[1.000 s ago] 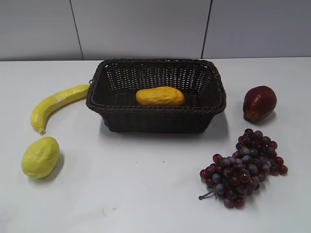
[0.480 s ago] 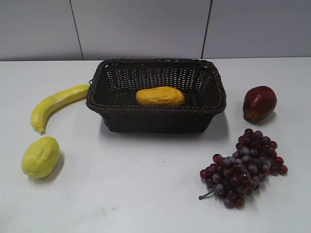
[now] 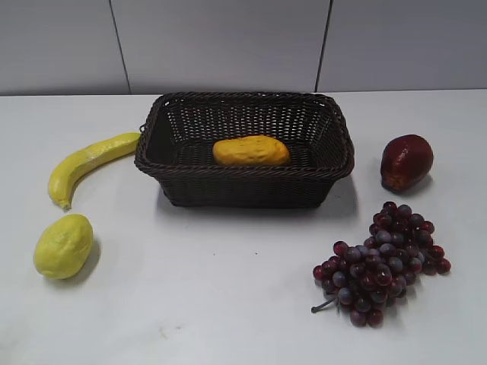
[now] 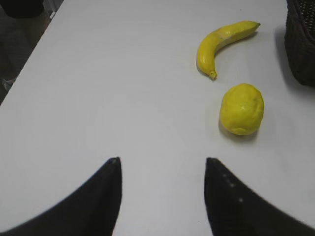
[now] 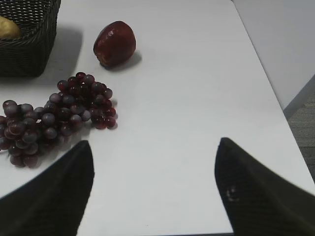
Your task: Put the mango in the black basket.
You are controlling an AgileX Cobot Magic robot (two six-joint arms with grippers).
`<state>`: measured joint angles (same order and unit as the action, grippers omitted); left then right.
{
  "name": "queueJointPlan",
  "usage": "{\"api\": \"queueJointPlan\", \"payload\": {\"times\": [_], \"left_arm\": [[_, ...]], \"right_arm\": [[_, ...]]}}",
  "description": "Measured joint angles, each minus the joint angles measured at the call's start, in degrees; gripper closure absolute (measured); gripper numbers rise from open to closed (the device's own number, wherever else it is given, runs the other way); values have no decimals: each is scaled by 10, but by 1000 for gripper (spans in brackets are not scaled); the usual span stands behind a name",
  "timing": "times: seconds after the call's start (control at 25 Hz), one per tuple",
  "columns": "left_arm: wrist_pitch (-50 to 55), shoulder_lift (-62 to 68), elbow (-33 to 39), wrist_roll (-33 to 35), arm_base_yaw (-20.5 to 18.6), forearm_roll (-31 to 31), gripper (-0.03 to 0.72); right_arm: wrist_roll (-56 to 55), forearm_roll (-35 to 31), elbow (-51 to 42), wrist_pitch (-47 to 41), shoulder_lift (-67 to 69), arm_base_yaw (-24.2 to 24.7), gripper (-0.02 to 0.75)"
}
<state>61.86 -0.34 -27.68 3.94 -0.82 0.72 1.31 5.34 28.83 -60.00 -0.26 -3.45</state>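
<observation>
The orange-yellow mango (image 3: 251, 150) lies inside the black basket (image 3: 245, 175) at the back middle of the white table. A sliver of the mango (image 5: 7, 28) also shows inside the basket's corner (image 5: 29, 49) in the right wrist view. The basket's edge (image 4: 301, 39) shows at the right of the left wrist view. Neither gripper shows in the exterior view. My left gripper (image 4: 162, 164) is open and empty over bare table, near the front left. My right gripper (image 5: 153, 147) is open and empty over bare table near the front right edge.
A yellow banana (image 3: 85, 163) and a pale yellow lemon-like fruit (image 3: 63, 245) lie left of the basket. A dark red fruit (image 3: 405, 161) and a bunch of purple grapes (image 3: 384, 262) lie to its right. The table's right edge (image 5: 275, 98) is close to my right gripper.
</observation>
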Motion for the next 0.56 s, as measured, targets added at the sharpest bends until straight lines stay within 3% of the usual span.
{"api": "queueJointPlan", "payload": {"times": [0.56], "left_arm": [[0,0,0,0,0,0,288]], "right_arm": [[0,0,0,0,0,0,149]]}}
